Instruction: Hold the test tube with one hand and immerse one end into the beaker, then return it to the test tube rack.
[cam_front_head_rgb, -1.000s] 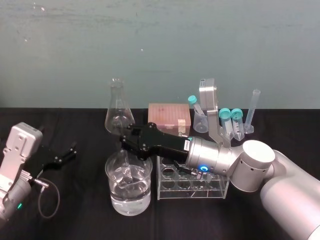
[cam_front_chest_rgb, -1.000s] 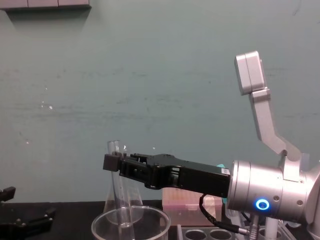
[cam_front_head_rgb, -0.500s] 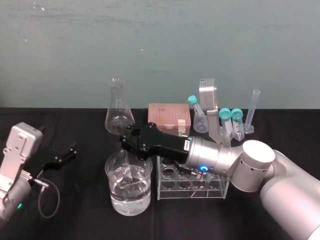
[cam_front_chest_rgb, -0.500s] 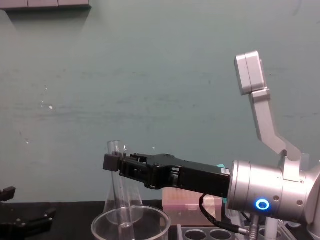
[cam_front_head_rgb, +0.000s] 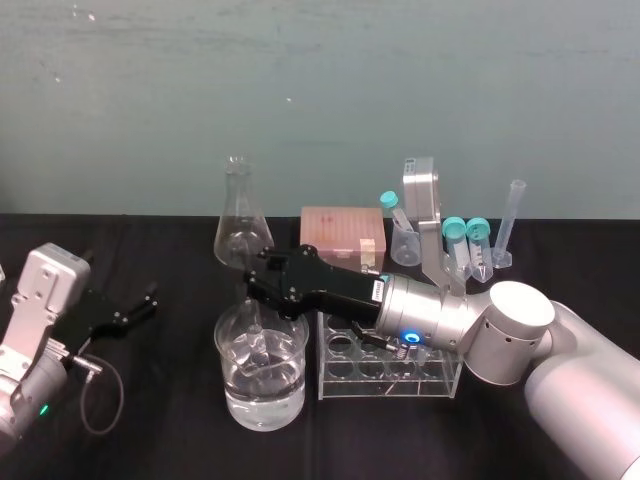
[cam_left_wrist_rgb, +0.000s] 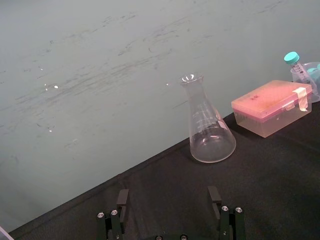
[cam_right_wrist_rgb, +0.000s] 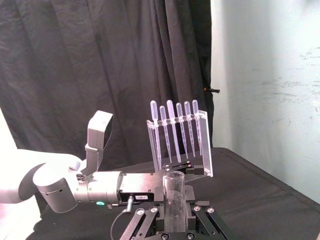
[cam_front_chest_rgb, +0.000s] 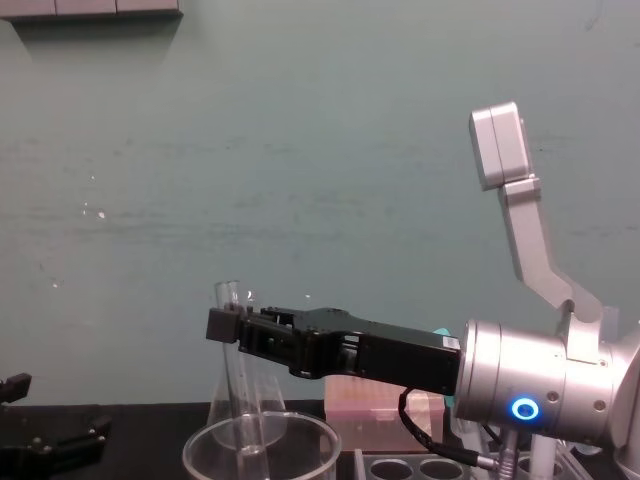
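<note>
The left gripper sits at the edge of the frame, its two black fingers spread wide apart over the black table. A glass flask stands in the middle of the frame. Near it sits a pink box, with a teal-capped tube behind.

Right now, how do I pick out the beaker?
On the black table, find the clear rack. Just left of it, under the right hand holding the test tube, stands the beaker: wide, straight-walled, water inside, unlike the cone-shaped flask behind.
</note>
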